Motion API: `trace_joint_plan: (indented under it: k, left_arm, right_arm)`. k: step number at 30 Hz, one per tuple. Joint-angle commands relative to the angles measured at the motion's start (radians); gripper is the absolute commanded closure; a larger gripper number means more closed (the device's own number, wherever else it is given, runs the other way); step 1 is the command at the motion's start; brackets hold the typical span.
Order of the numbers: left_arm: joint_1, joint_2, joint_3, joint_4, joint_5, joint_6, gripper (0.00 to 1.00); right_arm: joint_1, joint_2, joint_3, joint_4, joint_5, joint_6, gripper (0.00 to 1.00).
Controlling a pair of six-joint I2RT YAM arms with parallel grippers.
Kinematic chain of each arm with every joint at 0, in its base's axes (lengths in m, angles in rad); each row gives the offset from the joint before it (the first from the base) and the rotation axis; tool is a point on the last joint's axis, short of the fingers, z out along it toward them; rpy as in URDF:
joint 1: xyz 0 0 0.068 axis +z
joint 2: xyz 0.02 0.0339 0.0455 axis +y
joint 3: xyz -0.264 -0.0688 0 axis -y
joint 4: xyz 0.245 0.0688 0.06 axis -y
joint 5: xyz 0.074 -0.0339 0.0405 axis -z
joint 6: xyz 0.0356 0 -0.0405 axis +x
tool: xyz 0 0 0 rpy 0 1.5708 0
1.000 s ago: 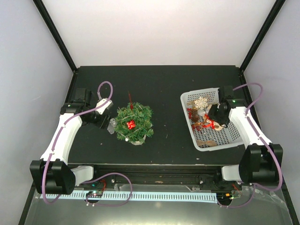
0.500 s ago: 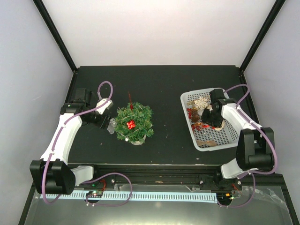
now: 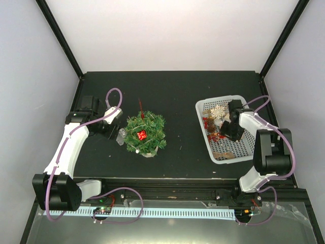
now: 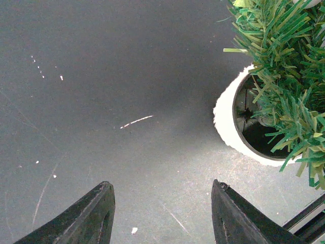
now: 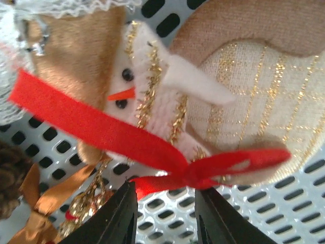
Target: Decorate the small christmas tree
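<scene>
White walls (image 3: 167, 30) and black corner posts (image 3: 59, 38) enclose a black tabletop (image 3: 177, 86).

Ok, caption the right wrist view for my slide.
Open right end effector poised at the red ribbon of a snowman ornament lying in the white mesh basket.

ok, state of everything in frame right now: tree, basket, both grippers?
small christmas tree: upright in its pot, one red gift ornament hung on it.
white basket: on the table, holding ornaments.
left gripper: open, empty, beside the pot.
right gripper: open, low in the basket over the snowman ornament's red ribbon.
</scene>
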Motion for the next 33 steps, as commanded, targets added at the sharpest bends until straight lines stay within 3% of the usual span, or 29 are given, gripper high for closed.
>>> trace_joint_plan:
  k: [1, 13, 26, 33]
  left_arm:
    - [-0.001, -0.014, -0.004, 0.010, 0.014, 0.007, 0.46]
    - [-0.001, -0.004, -0.006, 0.007, 0.009, 0.016, 0.46]
    - [-0.001, 0.016, -0.008, 0.013, 0.015, 0.018, 0.46]
    - [0.000, 0.015, -0.009, 0.016, 0.022, 0.014, 0.46]
  right_arm:
    - [-0.015, 0.044, 0.018, 0.037, 0.026, 0.036, 0.66]
    - [-0.074, -0.037, 0.090, -0.048, 0.280, 0.096, 0.73]
    - [-0.075, -0.090, 0.047, -0.051, 0.157, 0.016, 0.69]
    - [-0.067, -0.152, 0.017, -0.074, 0.132, -0.009, 0.61]
